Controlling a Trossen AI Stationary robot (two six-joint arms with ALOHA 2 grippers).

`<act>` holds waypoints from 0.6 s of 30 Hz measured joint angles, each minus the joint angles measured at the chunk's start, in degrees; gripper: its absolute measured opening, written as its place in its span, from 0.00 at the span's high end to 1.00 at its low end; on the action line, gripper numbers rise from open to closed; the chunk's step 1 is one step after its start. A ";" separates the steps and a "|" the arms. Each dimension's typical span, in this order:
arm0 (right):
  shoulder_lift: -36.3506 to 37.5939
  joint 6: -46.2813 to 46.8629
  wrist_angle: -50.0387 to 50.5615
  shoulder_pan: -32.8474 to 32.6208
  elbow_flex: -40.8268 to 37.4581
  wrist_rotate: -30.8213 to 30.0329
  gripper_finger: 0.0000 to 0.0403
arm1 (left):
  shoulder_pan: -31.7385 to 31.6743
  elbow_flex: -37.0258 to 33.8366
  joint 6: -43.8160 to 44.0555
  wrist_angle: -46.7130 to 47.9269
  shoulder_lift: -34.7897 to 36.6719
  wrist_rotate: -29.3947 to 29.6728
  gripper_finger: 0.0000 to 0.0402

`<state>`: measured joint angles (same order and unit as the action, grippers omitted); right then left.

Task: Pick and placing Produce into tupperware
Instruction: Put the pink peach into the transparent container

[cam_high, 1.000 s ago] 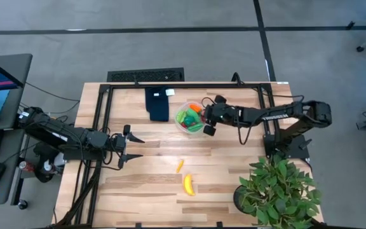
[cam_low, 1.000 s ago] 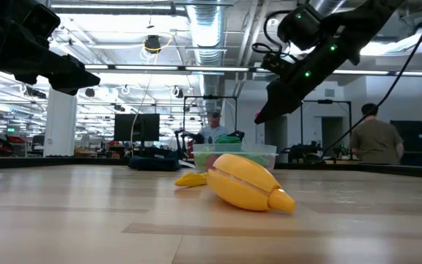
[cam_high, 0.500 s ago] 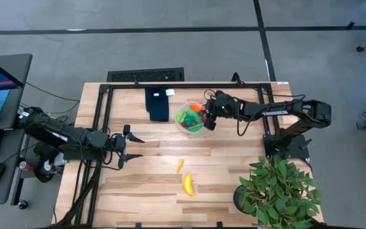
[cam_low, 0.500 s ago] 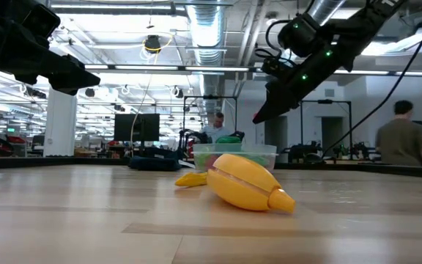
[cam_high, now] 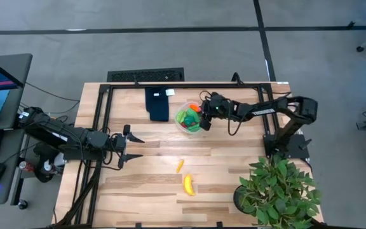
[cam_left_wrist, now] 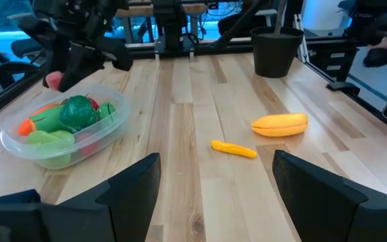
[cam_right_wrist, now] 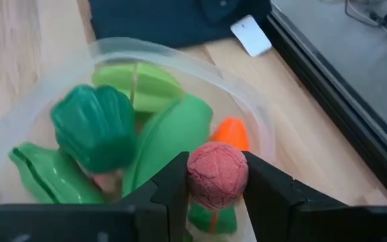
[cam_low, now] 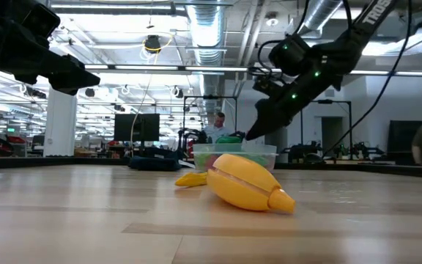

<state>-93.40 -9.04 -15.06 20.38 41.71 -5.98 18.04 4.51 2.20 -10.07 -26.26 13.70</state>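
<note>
Right wrist view gave the close look: the right gripper (cam_right_wrist: 217, 176) was clamped on a small red, rough-skinned ball of toy fruit (cam_right_wrist: 217, 176), pinched between its two dark fingers (cam_right_wrist: 170, 185) directly above the tupperware (cam_right_wrist: 264, 131). Inside that clear bowl sat a dark green pepper-shaped piece (cam_right_wrist: 96, 128), a couple of lighter green pieces (cam_right_wrist: 170, 138) and an orange carrot (cam_right_wrist: 230, 133) against the far wall. A dark blue cloth (cam_right_wrist: 160, 20) with a white tag lay just beyond the bowl.

From the high view, the tupperware (cam_high: 184, 128) sat just above the centre of the frame on the wooden table (cam_high: 151, 184), beside the blue cloth (cam_high: 157, 104). The right gripper (cam_high: 203, 114) reached in from the right side and hung over the bowl's right rim. Well apart, lower in the frame, lay the yellow banana (cam_high: 188, 184) and a smaller thin yellow piece (cam_high: 179, 166). The potted plant (cam_high: 275, 191) filled the lower right corner.

Over at the left side of the frame, the left gripper (cam_high: 126, 146) waited above the table with its fingers spread wide and nothing between them.

The low view showed the banana (cam_low: 249, 183) large at the centre, the tupperware (cam_low: 234, 156) behind it, and the right gripper (cam_low: 258, 128) just above the bowl's rim. A person (cam_low: 212, 126) was visible in the room far behind.
</note>
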 joint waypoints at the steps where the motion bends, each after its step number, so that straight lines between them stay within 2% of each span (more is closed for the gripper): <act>1: -0.44 0.00 -0.78 0.11 0.00 0.02 0.71 | -0.02 0.00 0.00 -0.02 0.02 -0.05 0.31; 11: -0.66 1.43 -1.27 1.88 0.01 0.49 0.71 | -0.01 0.00 -0.02 0.00 0.00 -0.08 0.31; 18: -0.66 3.18 -0.20 1.94 0.00 4.69 0.71 | 0.00 0.00 -0.02 0.00 0.00 0.08 0.31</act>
<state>-94.06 -5.86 -15.27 22.32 41.71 -1.29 18.04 4.51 2.17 -10.07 -26.26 13.78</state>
